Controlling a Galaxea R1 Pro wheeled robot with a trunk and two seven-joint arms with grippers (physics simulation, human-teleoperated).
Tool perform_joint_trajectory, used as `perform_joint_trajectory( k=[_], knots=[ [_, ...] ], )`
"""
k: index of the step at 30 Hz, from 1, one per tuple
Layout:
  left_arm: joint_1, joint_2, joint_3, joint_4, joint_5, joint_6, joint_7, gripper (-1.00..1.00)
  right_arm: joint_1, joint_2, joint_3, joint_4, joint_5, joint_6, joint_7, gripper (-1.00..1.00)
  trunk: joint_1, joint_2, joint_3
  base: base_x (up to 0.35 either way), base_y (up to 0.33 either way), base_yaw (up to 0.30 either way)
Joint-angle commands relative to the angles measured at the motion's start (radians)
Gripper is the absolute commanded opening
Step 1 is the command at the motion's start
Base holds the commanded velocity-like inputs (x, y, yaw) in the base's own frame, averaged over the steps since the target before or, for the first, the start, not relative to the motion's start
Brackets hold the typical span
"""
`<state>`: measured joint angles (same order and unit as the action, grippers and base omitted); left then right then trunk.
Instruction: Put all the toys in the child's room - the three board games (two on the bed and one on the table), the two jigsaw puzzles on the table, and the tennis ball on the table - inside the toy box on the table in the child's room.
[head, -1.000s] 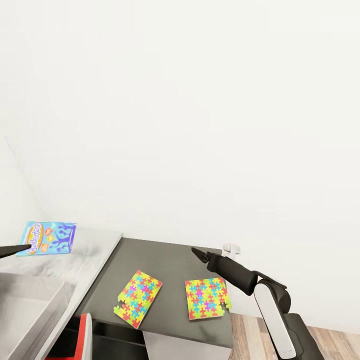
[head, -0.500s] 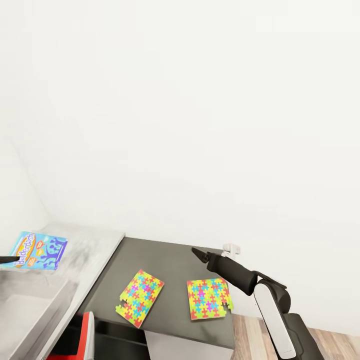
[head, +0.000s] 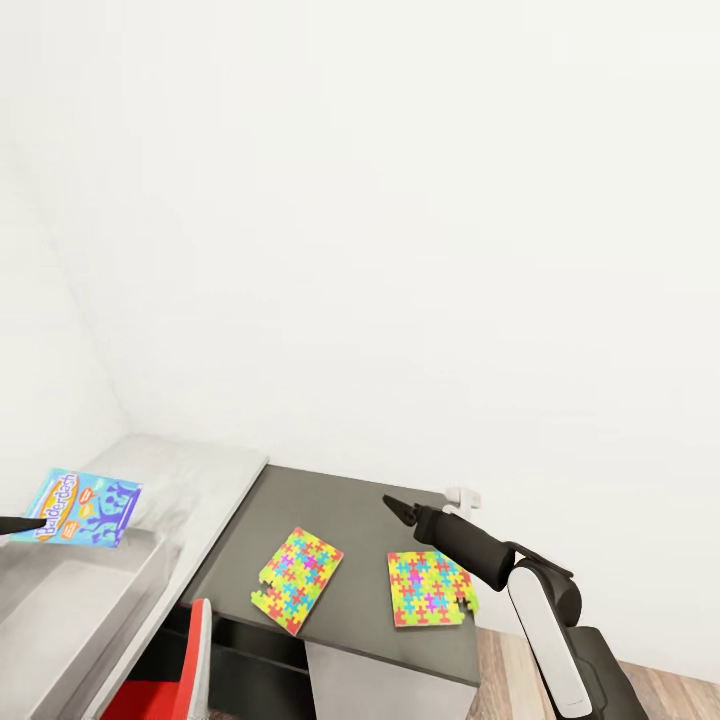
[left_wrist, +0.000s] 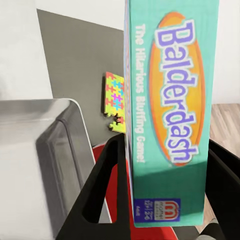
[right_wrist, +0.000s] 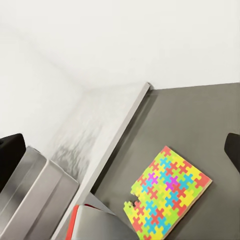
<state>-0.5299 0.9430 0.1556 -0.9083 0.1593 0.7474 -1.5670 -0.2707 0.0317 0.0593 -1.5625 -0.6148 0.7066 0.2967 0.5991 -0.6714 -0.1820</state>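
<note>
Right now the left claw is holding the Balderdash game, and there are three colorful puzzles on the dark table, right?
Not quite. The left claw does hold the Balderdash game, but the head view shows two colorful puzzles on the dark table, not three: one nearer the game, one nearer the right arm.

Counted contents. Board games: one, the Balderdash box (head: 82, 507), teal with an orange oval title panel, seen close up in the left wrist view (left_wrist: 170, 110). Jigsaw puzzles: two, both flat on the dark table (head: 360, 510); the first jigsaw puzzle (head: 298, 566) lies toward the table's front-left corner, and the second jigsaw puzzle (head: 432, 589) lies by the front edge near the right corner. Grey metal bins: one, the toy box (head: 70, 610), beside the table's left edge. Red chairs: one, the red chair (head: 165, 690), below the table's front edge. Grippers: two, the left gripper (left_wrist: 165, 200) and the right gripper (head: 398, 507).
</note>
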Motion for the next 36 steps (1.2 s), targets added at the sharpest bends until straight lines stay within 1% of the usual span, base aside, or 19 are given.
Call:
perform_joint_trajectory(
  k=[1,6,14,17,18,19,21,36],
  knots=[
    [-0.001,0.000,-0.001,0.000,0.000,0.010,-0.004,-1.00,-0.001,0.001,-0.001,-0.001,0.000,0.005,0.002,1.00,0.000,-0.001,-0.002,-0.002,0.000,0.001],
    [-0.001,0.000,0.001,0.000,0.000,0.011,-0.004,-1.00,-0.001,0.001,-0.001,-0.001,0.000,0.005,0.002,1.00,0.000,-0.001,-0.002,-0.001,-0.022,0.020],
    [-0.001,-0.001,0.001,0.000,-0.001,0.010,-0.004,-1.00,-0.001,0.001,-0.001,-0.001,0.001,0.007,-0.002,1.00,0.000,-0.001,0.000,0.000,-0.137,0.181],
    [-0.001,-0.001,-0.012,0.000,-0.008,0.011,-0.004,-1.00,-0.001,0.001,-0.001,-0.001,0.001,0.007,-0.001,1.00,0.000,-0.001,0.000,0.000,-0.031,0.048],
    [-0.001,-0.001,-0.020,0.000,-0.010,0.011,-0.004,-1.00,-0.001,0.001,-0.001,-0.001,0.001,0.007,-0.001,1.00,0.000,-0.001,0.000,0.000,-0.014,0.022],
    [-0.001,-0.001,-0.037,0.000,-0.012,0.012,-0.004,-1.00,-0.001,0.001,-0.001,-0.001,0.001,0.008,-0.002,1.00,0.000,-0.001,0.000,0.000,-0.005,0.007],
    [-0.001,-0.001,-0.043,0.000,-0.014,0.012,-0.004,-1.00,-0.001,0.001,-0.001,-0.001,0.001,0.008,-0.001,1.00,0.000,-0.001,0.000,0.000,-0.002,0.004],
    [-0.001,-0.001,-0.048,0.000,-0.018,0.012,-0.004,-1.00,-0.001,0.001,-0.001,-0.001,0.001,0.008,-0.001,1.00,0.000,-0.001,0.000,-0.012,0.009,0.001]
  ],
)
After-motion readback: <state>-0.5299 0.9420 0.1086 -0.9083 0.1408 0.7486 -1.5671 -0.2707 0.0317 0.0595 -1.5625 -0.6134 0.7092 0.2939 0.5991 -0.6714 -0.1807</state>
